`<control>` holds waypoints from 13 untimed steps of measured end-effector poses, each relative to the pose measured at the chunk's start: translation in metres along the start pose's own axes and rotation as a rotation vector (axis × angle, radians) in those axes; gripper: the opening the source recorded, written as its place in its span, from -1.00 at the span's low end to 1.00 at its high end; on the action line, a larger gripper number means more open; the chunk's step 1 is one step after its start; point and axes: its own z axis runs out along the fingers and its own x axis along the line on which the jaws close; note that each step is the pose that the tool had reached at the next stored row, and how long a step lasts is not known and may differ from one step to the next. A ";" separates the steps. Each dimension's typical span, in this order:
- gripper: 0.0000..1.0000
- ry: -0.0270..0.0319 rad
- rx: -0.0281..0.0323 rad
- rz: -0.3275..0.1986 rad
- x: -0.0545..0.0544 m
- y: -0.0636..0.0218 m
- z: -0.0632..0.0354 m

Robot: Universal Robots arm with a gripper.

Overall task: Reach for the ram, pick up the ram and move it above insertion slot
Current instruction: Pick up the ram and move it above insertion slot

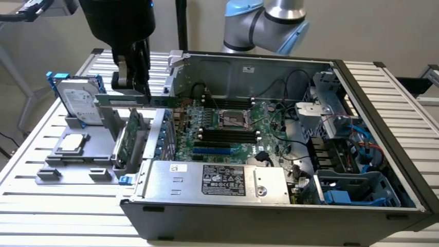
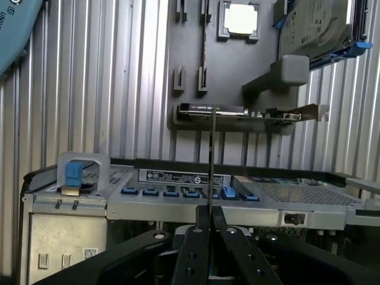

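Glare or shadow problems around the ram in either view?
Exterior view: soft, even light; the black hand is a dark mass against the pale wall, but the ram it grips stays well lit. Wrist view: the square chip beyond is washed out white; the ram shows as a thin dark edge-on line.

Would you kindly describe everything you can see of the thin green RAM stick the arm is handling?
The thin, narrow green RAM stick is a flat circuit-board strip with a pale label on its face. It is clear of the grey fixture, lying level and lengthwise, gripped at its upper edge by the black gripper. It hangs beside the open computer case's wall, at the exterior view's left. In the wrist view it appears edge-on as a thin dark line rising from between the closed fingers.
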 end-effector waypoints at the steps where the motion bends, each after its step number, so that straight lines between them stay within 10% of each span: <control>1: -0.73 0.0000 0.0000 0.000 0.000 -0.0036 -0.0002; 13: -0.73 0.0000 0.0000 0.000 -0.010 -0.0407 -0.0005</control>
